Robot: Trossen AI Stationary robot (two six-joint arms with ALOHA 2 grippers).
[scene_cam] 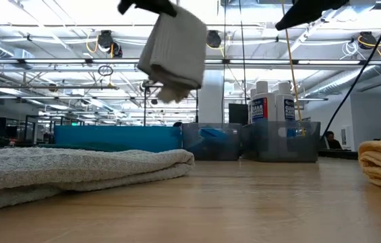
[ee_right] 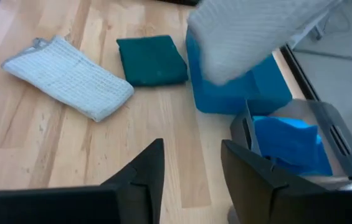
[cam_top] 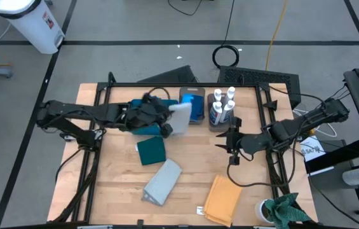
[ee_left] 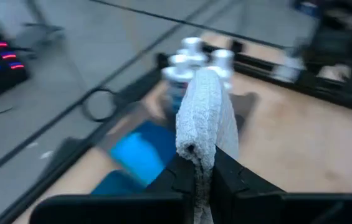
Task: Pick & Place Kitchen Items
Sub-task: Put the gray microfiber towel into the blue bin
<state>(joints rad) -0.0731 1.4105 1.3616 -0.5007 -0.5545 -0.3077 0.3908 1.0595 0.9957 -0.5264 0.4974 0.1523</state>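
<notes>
The left gripper [cam_top: 169, 119] is clamped on a pale grey folded waffle-weave cloth [cam_top: 181, 117], pinched by one folded edge so the rest hangs free below the jaws and clear of the table; in the low view it dangles high above the wood, which looks like a carry hold meant to lift it over the bin walls. Just beyond those closed jaws sits the flat teal tray [cam_top: 147, 130], and past the hanging cloth stand two grey-brown rectangular plastic bins: one holds a crumpled, thin blue cloth-like item [cam_top: 194, 107], the other [cam_top: 218, 124] a cluster of small white bottles with blue labels [cam_top: 222, 106], sorted by kind, so the cloth is probably bound for the tray. The right gripper [cam_top: 225, 140] hovers empty just short of the bottle bin, its jaws parted about halfway with only bare table between them. Waiting well ahead of the right jaws lie a second pale grey folded cloth [cam_top: 162, 181] and a dark teal folded cloth [cam_top: 151, 151], while a mustard yellow folded cloth [cam_top: 223, 199] lies off to the side of that arm. A green leafy plant in a white pot stands at the table corner.
</notes>
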